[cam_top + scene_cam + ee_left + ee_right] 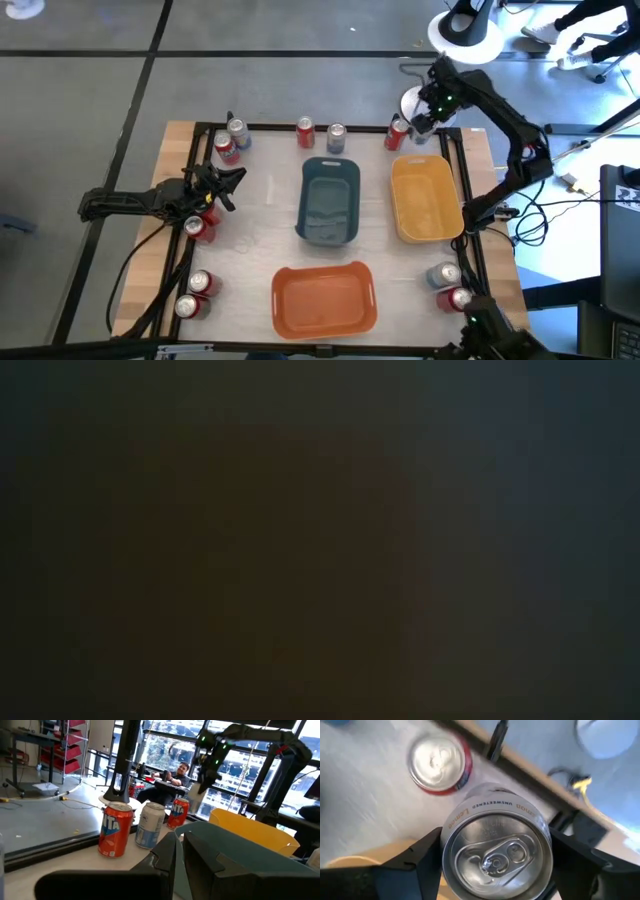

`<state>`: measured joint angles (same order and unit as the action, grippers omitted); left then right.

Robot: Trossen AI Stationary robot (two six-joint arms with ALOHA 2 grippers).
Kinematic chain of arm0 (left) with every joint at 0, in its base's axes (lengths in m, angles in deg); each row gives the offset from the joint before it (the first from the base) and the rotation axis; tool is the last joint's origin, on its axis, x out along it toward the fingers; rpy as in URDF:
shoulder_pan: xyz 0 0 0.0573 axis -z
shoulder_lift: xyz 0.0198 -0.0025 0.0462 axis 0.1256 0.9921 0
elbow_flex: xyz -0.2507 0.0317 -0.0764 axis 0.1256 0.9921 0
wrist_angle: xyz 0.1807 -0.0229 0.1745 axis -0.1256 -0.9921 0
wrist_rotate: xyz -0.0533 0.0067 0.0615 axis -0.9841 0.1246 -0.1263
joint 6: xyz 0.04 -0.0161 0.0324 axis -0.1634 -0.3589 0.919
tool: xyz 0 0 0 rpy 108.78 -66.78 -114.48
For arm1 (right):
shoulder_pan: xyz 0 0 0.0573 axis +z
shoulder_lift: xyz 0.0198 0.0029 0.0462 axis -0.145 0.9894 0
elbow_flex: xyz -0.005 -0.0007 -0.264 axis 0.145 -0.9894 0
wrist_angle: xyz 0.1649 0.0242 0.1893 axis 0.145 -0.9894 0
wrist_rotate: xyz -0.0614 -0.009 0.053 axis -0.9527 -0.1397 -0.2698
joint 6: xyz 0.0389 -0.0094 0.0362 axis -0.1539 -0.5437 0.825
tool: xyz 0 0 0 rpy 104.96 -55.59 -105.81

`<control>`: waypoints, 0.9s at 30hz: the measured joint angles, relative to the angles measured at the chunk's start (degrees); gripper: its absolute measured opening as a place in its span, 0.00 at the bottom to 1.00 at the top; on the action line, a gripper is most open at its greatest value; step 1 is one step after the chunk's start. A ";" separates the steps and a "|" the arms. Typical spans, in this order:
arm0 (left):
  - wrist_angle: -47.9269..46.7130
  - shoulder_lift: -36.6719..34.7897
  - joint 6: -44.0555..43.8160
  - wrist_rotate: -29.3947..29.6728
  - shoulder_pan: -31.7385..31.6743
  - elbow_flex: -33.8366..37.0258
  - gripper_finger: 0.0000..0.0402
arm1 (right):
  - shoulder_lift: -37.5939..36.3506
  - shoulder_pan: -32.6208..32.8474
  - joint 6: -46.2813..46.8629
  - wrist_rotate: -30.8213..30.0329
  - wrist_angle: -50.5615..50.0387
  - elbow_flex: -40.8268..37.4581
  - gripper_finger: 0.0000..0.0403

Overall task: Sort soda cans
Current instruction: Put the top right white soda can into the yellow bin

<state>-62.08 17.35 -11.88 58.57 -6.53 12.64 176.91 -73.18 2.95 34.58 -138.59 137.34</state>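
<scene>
My right gripper is over the table's far right corner, shut on a silver can. A red can stands on the table just beside it. My left gripper hovers at the table's left side, shut and empty, with a red can close beside its arm. A red can and a silver can stand ahead of it near the far left corner. Other cans stand at the far edge, the near left and the near right. The low view is dark. My right gripper pinches the silver can between its two fingers, one on each side of the can's wall just under the top rim. The fingers come from above, pointing down. The can sits upright, its top far nearer the camera than the red can's.
Three bins lie on the table: a blue-grey bin in the middle, a yellow bin to its right and an orange bin at the near edge. A black frame borders the table. A person sits beyond the far edge.
</scene>
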 joint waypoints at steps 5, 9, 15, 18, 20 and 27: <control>-0.02 -0.01 0.07 0.00 0.02 0.00 0.07 | -4.25 0.00 1.98 -0.67 -5.47 4.44 0.70; -0.02 -0.01 1.38 0.00 0.02 0.00 0.07 | -7.70 0.89 3.99 0.97 -9.74 7.82 0.70; -0.02 -0.01 1.40 0.00 0.01 0.00 0.07 | -12.62 4.75 8.10 4.38 -13.05 10.90 0.70; 0.00 -0.01 1.39 0.00 0.00 0.00 0.07 | -14.04 8.61 10.47 5.14 -14.64 10.90 0.70; 0.00 0.00 1.37 0.00 0.00 0.00 0.07 | -14.90 11.51 12.18 5.20 -16.32 10.90 0.70; 0.28 0.01 0.49 0.00 0.01 0.00 0.07 | -16.07 21.32 18.44 5.01 -18.10 9.11 0.70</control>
<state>-61.80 17.36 -11.38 58.57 -6.52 12.64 160.84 -51.86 21.38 39.60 -156.68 146.45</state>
